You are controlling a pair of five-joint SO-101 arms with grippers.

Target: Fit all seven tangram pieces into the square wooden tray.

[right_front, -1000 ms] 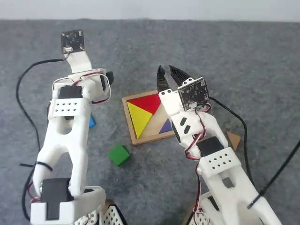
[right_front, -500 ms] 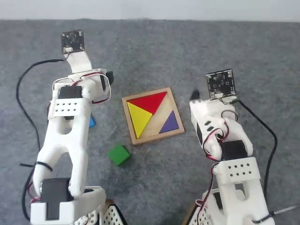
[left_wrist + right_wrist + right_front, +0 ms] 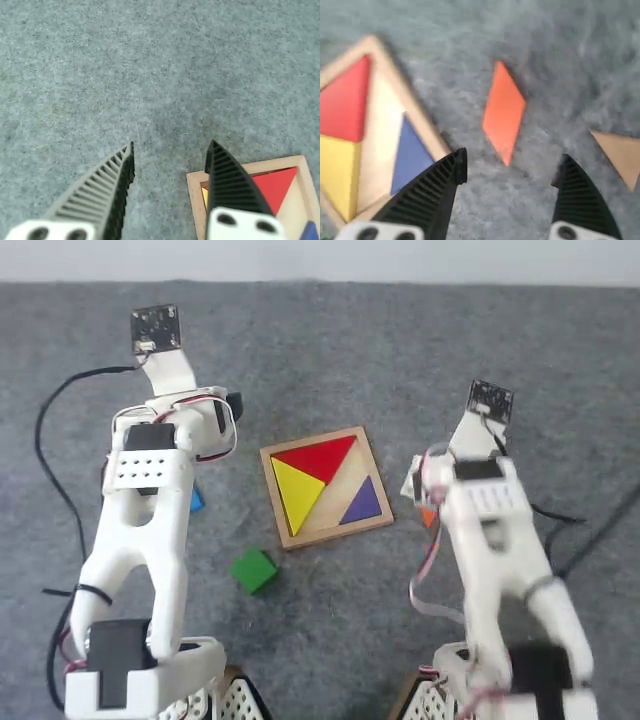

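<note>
The square wooden tray lies mid-table and holds a red triangle, a yellow triangle and a blue-purple triangle. In the right wrist view my right gripper hangs open over the carpet. An orange parallelogram lies just beyond its fingertips, beside the tray's edge. A tan triangle lies farther out. The orange piece peeks from under the right arm. My left gripper is open and empty, over bare carpet by a tray corner.
A green cube sits on the carpet in front of the tray. A small blue piece shows beside the left arm. Black cables trail at both sides of the table. Grey carpet stretches behind the tray.
The right arm has swung from above the tray to the tray's right side and now hangs over the orange parallelogram. The left arm has not moved.
</note>
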